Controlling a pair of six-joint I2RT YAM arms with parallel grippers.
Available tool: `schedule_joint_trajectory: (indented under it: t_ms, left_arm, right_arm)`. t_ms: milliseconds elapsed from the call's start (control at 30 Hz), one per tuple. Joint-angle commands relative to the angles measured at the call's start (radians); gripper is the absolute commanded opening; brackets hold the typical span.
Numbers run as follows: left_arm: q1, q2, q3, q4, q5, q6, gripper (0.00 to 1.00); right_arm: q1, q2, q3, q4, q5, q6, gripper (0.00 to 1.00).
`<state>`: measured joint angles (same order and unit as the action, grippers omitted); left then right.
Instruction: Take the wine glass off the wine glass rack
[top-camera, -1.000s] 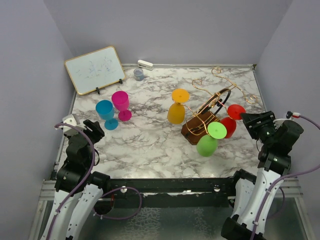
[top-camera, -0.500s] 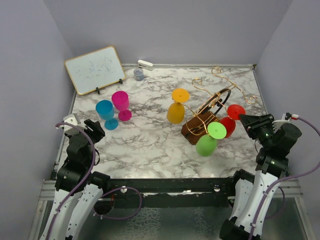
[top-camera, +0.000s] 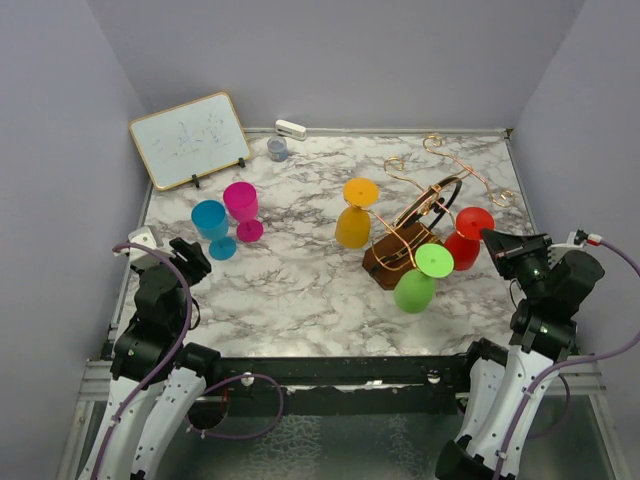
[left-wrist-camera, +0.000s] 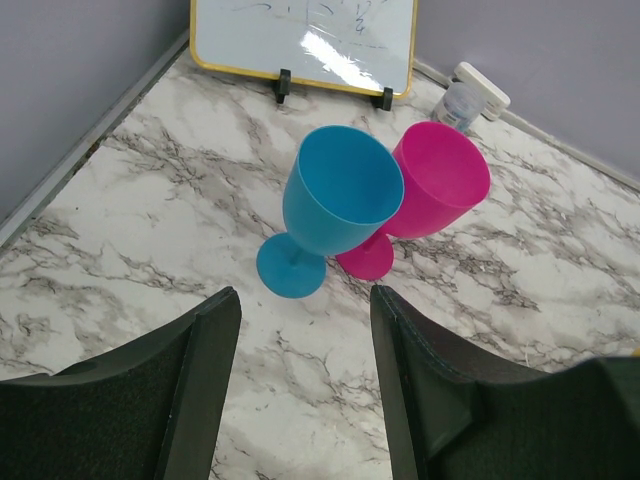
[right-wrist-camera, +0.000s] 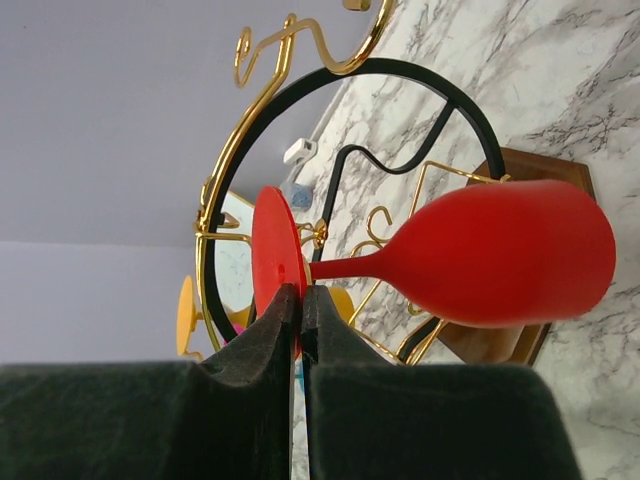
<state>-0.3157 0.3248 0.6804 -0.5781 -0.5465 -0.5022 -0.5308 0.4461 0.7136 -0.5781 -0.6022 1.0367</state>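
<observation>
Pinching the foot of the red wine glass (right-wrist-camera: 500, 250) | right gripper (right-wrist-camera: 300, 291) almost closed on this thin disc | glass hangs upside down at the right side of the wine glass rack (top-camera: 388, 258) | left gripper (left-wrist-camera: 302, 300) wide, holding nothing, above the table near the blue glass (left-wrist-camera: 335, 200) and pink glass (left-wrist-camera: 440, 180)

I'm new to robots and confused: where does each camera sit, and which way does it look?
Top external: above and behind, looking down on the table; left arm and right arm show.
Left wrist: faces blue glass and pink glass; open left end effector shows.
Right wrist: faces the rack; right end effector pinches the red glass's foot.
Shared: top external also shows all three glasses.
</observation>
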Motion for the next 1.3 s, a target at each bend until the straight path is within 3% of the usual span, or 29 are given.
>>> schedule_joint_trajectory:
  t_ms: [0,800,1267]
  left_arm:
    - [-0.003,0.008,0.018,0.001,0.017,0.011,0.57]
    - [-0.003,0.012,0.018,0.0,0.017,0.007,0.57]
    - [-0.003,0.017,0.018,-0.001,0.02,0.008,0.57]
  right_arm:
    - [-0.003,-0.014,0.039,0.001,0.023,0.025,0.01]
    - [0.002,-0.002,0.099,-0.091,-0.05,0.06,0.01]
    - [0.017,-0.003,0.166,-0.179,0.032,0.014,0.01]
